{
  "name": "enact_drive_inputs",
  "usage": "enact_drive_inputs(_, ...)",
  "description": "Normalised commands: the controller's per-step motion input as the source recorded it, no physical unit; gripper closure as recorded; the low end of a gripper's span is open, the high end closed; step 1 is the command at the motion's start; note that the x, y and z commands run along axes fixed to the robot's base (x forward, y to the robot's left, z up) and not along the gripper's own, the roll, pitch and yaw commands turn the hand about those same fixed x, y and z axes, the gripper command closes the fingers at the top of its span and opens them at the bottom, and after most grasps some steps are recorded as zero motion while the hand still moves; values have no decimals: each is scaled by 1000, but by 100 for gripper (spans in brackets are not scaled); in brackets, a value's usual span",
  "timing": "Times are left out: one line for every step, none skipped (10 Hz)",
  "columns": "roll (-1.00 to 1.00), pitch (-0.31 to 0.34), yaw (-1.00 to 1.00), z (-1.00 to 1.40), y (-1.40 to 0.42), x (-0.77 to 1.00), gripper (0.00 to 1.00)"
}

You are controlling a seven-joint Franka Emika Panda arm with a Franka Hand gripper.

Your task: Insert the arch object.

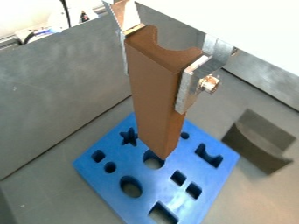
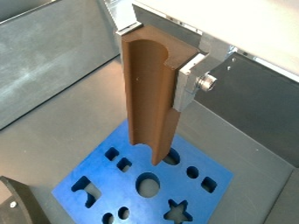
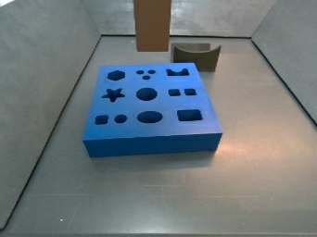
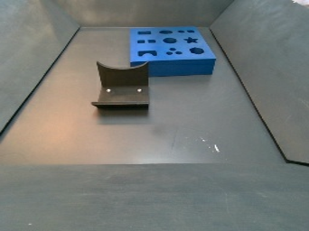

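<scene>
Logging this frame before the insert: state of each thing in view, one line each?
gripper: shut on the arch object, above the board.
arch object: upright, held in the air, not yet in any hole.
blue board: flat on the floor, all visible cutouts empty.
dark grey-olive block: resting on the floor apart from the board, untouched.

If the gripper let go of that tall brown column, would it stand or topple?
Probably topple: the arch object is tall and slim, hanging above the blue board. It looks stiff, with flat sides, so the gripper likely holds it firmly.
</scene>
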Motion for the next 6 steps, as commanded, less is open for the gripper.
enact_drive_inputs(-14,-53,426,-1000,534,406,100)
enact_drive_inputs(-24,-81,431,-1000,531,397,100)
enact_drive_inputs(-64,-96,414,-934,529,397,100)
enact_drive_inputs(-124,-99,380,-843,540,374,100)
enact_drive_inputs(-71,-14,249,-663,660,369,100)
enact_drive_inputs(-139,0,37,-546,734,314,100)
